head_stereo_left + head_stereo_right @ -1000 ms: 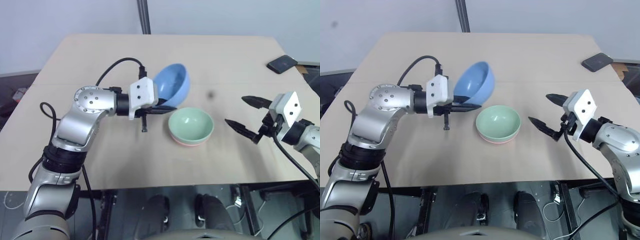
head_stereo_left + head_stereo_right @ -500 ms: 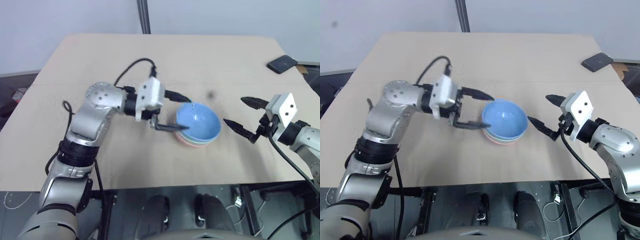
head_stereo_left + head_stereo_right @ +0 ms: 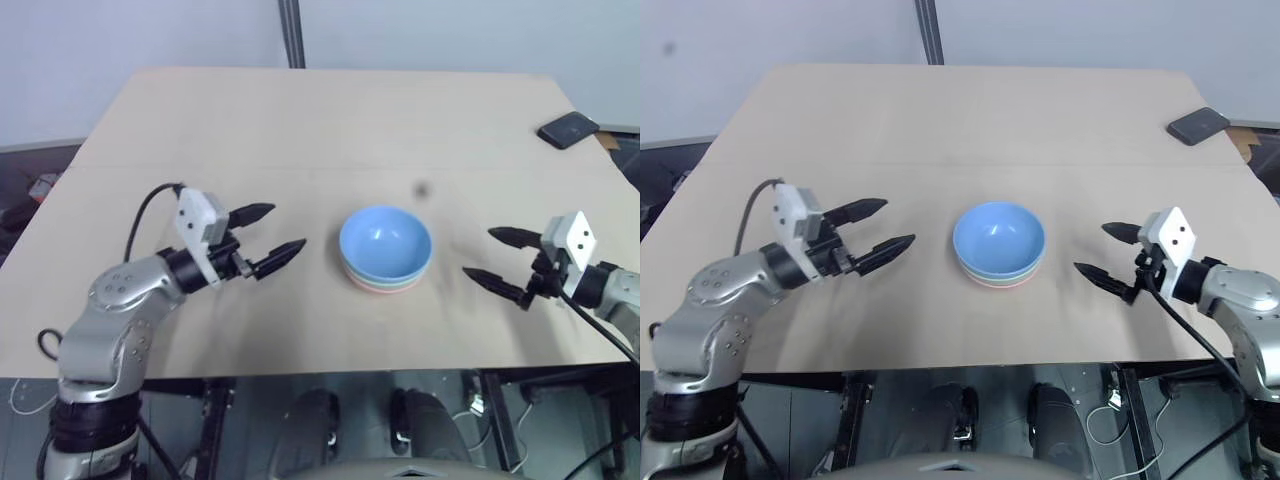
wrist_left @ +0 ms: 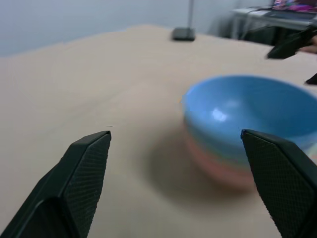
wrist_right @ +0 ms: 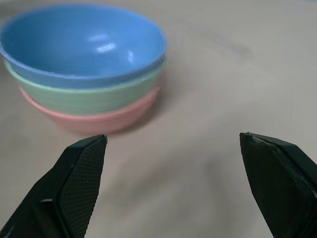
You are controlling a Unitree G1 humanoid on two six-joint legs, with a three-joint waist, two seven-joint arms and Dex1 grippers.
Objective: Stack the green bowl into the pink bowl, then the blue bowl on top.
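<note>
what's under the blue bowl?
The blue bowl sits nested in the green bowl, which sits in the pink bowl. Only their outer rims and side bands show; their insides are covered.

blue bowl (image 5: 84,42) in green bowl (image 5: 89,96), in pink bowl (image 5: 94,120), mid-table (image 3: 300,120)

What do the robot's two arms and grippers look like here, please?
Both arms have rounded silver-grey shells with black joints. Each wrist carries a white box, and a black cable loops along each arm. The left gripper and right gripper each have two tapered black fingers with textured inner faces.
</note>
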